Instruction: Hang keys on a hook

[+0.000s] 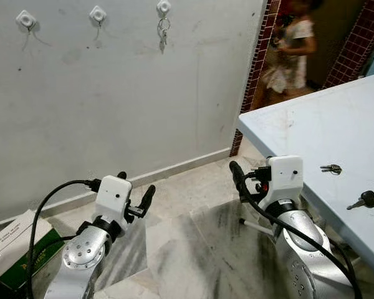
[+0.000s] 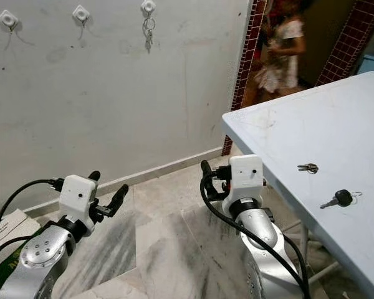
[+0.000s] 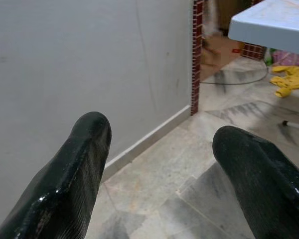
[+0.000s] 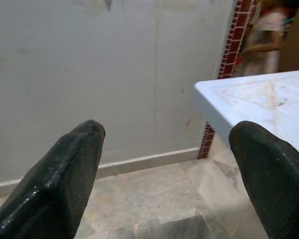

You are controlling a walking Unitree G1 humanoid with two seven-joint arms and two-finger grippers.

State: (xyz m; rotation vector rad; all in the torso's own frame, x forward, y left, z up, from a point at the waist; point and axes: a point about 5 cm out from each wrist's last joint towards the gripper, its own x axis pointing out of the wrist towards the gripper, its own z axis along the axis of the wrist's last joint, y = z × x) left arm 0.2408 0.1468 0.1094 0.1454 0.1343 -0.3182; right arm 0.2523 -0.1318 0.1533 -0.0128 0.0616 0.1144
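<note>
One set of keys [image 1: 164,32] hangs from the rightmost of three white wall hooks [image 1: 164,7]; two more keys [image 1: 331,168] lie on the pale blue table [image 1: 311,124]. Left tool [image 1: 135,190] and right tool [image 1: 237,175] both gape, empty, above the marble floor [image 1: 187,249]

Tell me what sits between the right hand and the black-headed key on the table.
Only bare table top; right hand hovers off its edge, black-headed key beyond, small keys aside. Left eye view.

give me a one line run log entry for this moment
left gripper open, empty | right gripper open, empty | two keys on table | rightmost hook holds keys
</note>
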